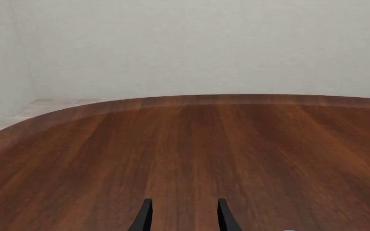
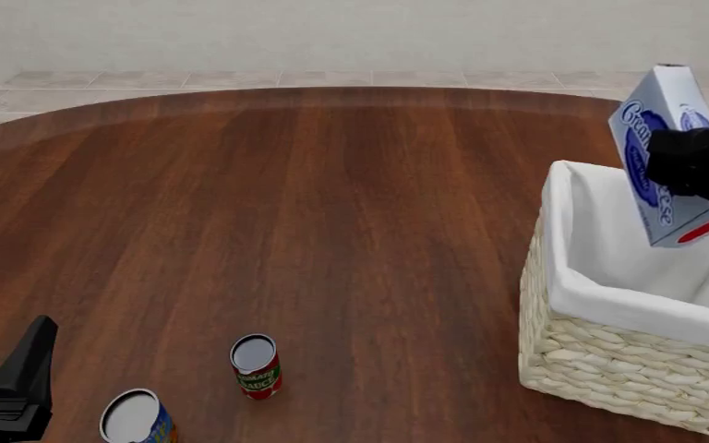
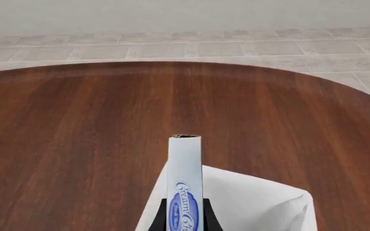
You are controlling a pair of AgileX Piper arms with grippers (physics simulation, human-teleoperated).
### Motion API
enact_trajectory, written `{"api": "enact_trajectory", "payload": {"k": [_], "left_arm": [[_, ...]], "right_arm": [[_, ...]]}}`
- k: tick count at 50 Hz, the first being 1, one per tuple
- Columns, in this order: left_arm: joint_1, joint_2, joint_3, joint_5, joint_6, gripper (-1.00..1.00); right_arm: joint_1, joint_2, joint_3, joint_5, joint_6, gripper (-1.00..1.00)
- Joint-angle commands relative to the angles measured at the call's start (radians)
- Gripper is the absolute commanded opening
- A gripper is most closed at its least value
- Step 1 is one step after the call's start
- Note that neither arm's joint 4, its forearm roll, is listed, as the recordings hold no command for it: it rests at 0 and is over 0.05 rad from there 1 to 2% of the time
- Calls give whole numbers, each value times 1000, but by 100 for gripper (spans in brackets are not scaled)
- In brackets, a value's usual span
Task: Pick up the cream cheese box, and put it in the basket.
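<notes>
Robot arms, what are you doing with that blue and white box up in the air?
The right hand is holding the cream cheese box, tilted, up in the air above the basket. The box is not in the basket yet. The left hand is open and holds nothing, low over the bare wooden table. Near it stand a red-labelled can and a blue-labelled can, both upright and untouched.

Round dark-brown wood table [image 2: 330, 231], lengthwise grain, fills most of front view. Behind it pale beige tiled floor [image 2: 330, 79], grey grout lines. Plain off-white wall [image 2: 330, 32] at back. Light even, no hard shadows.
</notes>
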Motion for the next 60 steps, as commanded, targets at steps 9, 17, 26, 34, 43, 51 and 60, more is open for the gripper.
{"api": "enact_trajectory", "payload": {"k": [9, 17, 26, 34, 43, 51, 60], "left_arm": [[0, 0, 0, 0, 0, 100], [0, 0, 0, 0, 0, 100], [0, 0, 0, 0, 0, 100], [0, 0, 0, 0, 0, 100], [0, 0, 0, 0, 0, 100], [0, 0, 0, 0, 0, 100], [0, 0, 0, 0, 0, 100]], "right_arm": [[-23, 5, 37, -44, 28, -100], [-40, 6, 58, -63, 37, -100], [-48, 15, 67, -77, 45, -100], [-52, 22, 67, -84, 44, -100], [-64, 27, 68, -94, 46, -100], [-73, 33, 75, -107, 41, -100], [-83, 45, 83, -123, 37, -100]]}}
